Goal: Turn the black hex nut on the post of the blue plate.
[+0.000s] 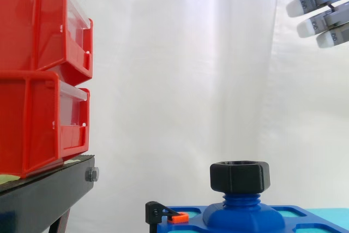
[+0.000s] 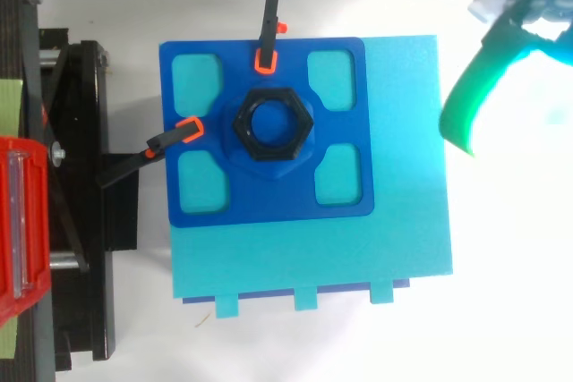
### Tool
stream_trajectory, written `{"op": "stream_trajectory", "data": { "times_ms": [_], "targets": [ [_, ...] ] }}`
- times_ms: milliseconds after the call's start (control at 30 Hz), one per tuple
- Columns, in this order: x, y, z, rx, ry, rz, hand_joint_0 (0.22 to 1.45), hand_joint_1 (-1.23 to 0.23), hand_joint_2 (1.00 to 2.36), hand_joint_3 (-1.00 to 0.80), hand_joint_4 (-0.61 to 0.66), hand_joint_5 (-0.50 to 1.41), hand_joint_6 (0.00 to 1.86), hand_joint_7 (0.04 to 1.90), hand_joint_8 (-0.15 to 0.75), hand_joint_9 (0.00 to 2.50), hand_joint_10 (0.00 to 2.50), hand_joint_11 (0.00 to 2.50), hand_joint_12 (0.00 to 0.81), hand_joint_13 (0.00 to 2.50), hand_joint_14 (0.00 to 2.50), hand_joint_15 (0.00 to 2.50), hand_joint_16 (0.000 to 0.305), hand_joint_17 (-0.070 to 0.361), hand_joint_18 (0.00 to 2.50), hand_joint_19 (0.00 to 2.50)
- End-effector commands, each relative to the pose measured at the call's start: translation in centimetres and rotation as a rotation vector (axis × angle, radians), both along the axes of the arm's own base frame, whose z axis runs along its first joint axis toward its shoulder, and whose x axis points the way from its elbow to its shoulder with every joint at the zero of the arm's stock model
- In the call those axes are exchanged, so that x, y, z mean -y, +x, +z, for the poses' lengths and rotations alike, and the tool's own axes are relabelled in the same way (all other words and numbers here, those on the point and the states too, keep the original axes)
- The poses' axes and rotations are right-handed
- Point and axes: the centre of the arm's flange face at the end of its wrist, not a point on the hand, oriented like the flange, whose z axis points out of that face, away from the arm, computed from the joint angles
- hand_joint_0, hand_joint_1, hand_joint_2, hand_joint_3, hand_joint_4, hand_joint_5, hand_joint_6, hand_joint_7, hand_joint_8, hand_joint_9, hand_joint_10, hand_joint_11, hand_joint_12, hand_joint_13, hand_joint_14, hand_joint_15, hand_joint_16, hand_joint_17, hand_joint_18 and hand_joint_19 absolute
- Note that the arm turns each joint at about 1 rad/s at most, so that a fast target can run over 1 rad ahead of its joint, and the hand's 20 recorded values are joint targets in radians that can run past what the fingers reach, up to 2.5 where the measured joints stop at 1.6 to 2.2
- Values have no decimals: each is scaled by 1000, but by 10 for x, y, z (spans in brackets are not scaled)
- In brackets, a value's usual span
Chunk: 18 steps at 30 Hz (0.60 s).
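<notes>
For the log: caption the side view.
Open hand hangs upper right, clear of the black hex nut on the post of the blue plate.

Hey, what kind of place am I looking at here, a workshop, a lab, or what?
Probably a robot lab test bench: a white curtain backs the scene, red bins stack on a black stand, and small clamps sit at the edge of a blue plate with a black hex nut on its post.

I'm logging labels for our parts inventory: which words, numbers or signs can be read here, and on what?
None: no word, number or sign can be read on the black hex nut, the blue plate, the red bins or the hand.
</notes>
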Motion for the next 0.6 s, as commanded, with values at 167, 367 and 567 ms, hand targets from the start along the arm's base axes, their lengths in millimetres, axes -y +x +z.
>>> {"op": "stream_trajectory", "data": {
  "times_ms": [167, 367, 567],
  "targets": [
    [-5, 24, -35, -37, -128, -30, 456, -909, 1000, -500, 18, -300, 502, 720, 141, 0, 0, 0, 320, 65, 1, 0, 43, 97, 0, 0],
    [-7, 41, -56, -28, -191, -33, 455, -881, 1000, -500, 27, -300, 502, 722, 143, 0, 0, 0, 321, 47, 0, 0, 43, 98, 0, 0],
    [-10, 51, -60, -6, -278, -36, 491, -867, 1000, -500, 27, -300, 502, 720, 138, 0, 0, 0, 310, 39, 0, 0, 41, 92, 0, 0]
  ]
}}
